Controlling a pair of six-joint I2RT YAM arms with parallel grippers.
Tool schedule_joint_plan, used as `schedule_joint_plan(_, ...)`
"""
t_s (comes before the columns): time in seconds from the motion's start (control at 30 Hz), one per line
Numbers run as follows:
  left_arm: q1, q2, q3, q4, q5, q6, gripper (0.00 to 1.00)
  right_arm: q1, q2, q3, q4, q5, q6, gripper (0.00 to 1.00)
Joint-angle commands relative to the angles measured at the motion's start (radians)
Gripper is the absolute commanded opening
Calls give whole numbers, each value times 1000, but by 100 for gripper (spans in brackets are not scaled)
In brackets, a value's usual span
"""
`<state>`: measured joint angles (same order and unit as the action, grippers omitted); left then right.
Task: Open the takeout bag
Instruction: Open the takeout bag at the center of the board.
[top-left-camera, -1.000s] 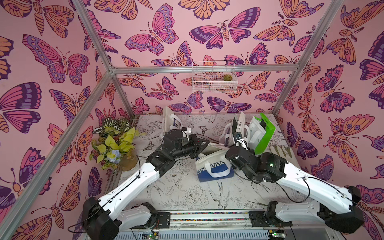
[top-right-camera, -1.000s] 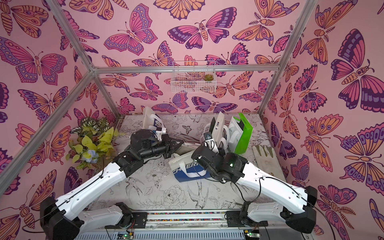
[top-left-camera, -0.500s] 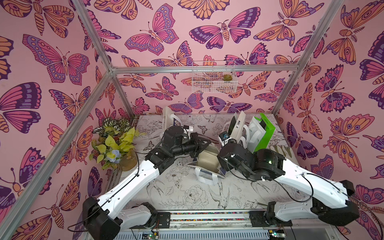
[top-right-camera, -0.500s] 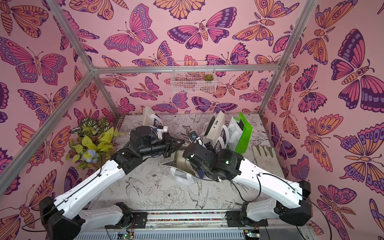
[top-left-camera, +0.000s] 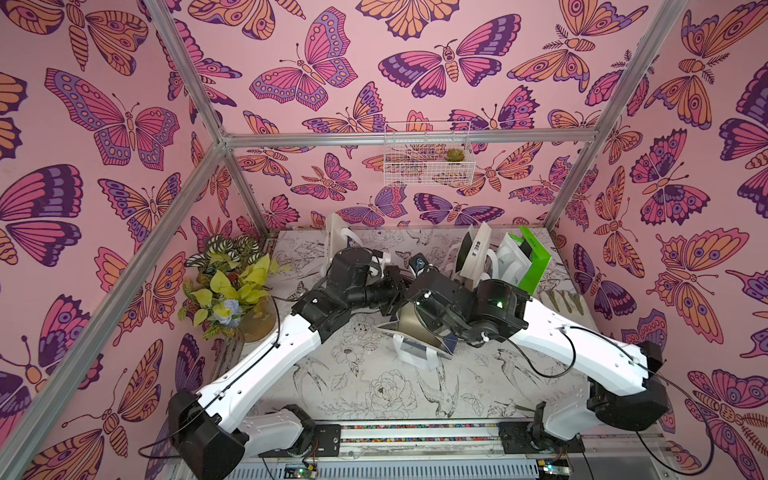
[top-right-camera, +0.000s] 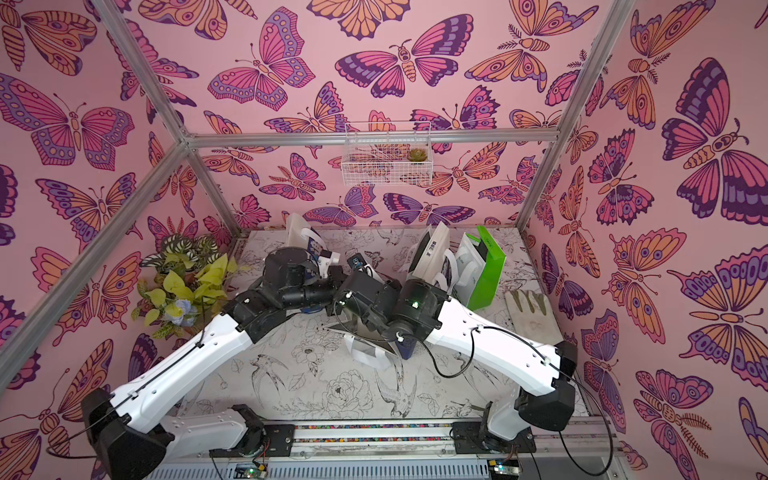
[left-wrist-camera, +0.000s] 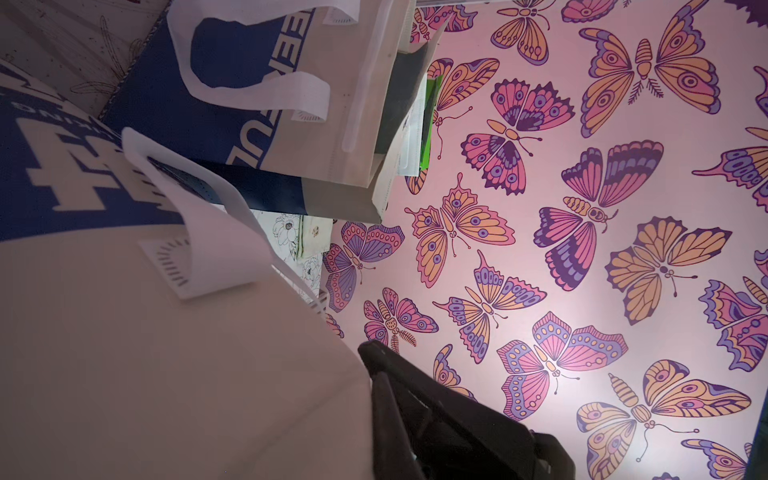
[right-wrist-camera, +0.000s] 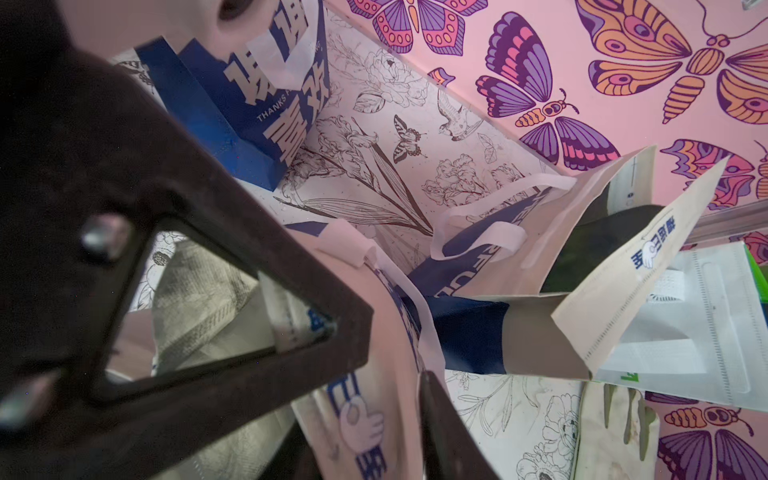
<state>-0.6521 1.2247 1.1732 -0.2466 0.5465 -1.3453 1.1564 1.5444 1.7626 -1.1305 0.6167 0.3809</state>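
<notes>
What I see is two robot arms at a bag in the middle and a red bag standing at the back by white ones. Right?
Almost. The bag at the back is green, not red; both top views show it. It does stand by white bags, and the arms are at the middle bag.

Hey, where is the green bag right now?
In both top views the bright green upright bag stands at the far right of the table, beside the white nonwoven bags and just behind the pale work glove lying flat.
</notes>
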Motion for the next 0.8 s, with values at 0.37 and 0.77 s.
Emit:
schedule_joint_plan(0.37, 76, 157, 257, -300, 78, 318, 0, -45, -64, 19, 17, -256, 66, 0)
schedule_joint_plan(0.77, -27, -36, 338, -709, -193, 629, 52, -274, -158, -158, 263, -743, 223, 0)
